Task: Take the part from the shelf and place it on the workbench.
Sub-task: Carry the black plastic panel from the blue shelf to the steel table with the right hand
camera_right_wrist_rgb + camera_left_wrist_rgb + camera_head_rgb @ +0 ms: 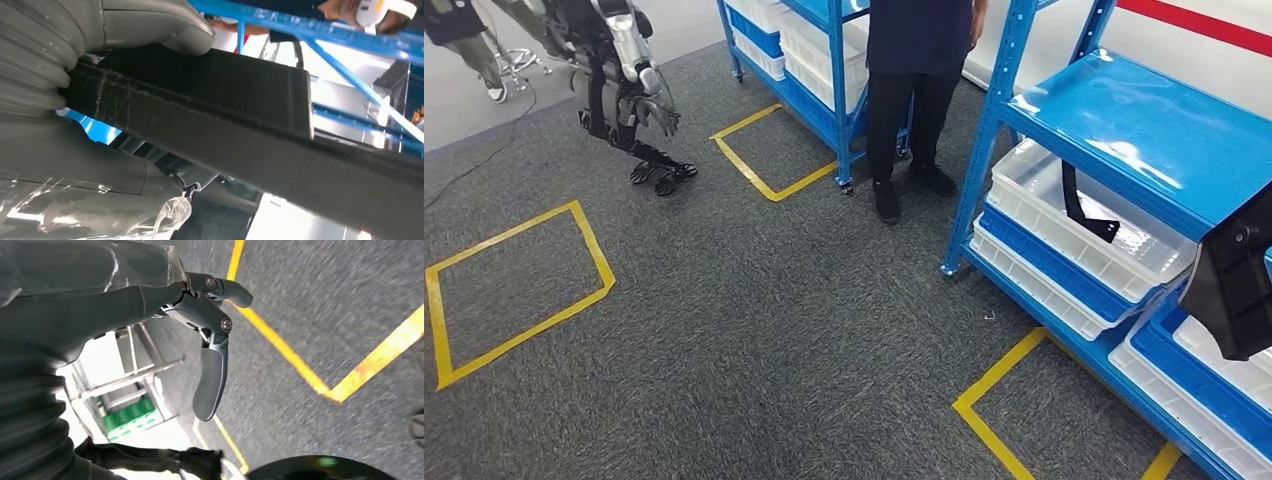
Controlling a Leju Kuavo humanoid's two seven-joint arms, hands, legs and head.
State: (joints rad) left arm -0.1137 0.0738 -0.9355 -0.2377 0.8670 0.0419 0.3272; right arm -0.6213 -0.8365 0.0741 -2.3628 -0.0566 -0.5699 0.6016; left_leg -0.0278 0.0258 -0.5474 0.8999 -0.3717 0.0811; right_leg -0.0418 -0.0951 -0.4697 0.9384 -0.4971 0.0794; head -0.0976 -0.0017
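Observation:
In the right wrist view a flat black part (225, 105) with a felt-like edge lies across my right hand (85, 165), with the grey thumb (160, 22) pressed on its far face. The head view has that same black part (1236, 275) at the right edge, lifted in front of the blue shelf (1124, 130). A second black part (1084, 205) lies in a white tray (1034, 200) on the lower shelf level. My left hand (210, 340) hangs over the grey carpet with fingers apart and nothing in it.
A person in dark clothes (914, 90) stands between the near shelf and a second blue rack (824, 60). Another humanoid robot (624, 80) stands at the far left. Yellow tape squares (514, 290) mark the carpet, one (994, 400) beside the shelf.

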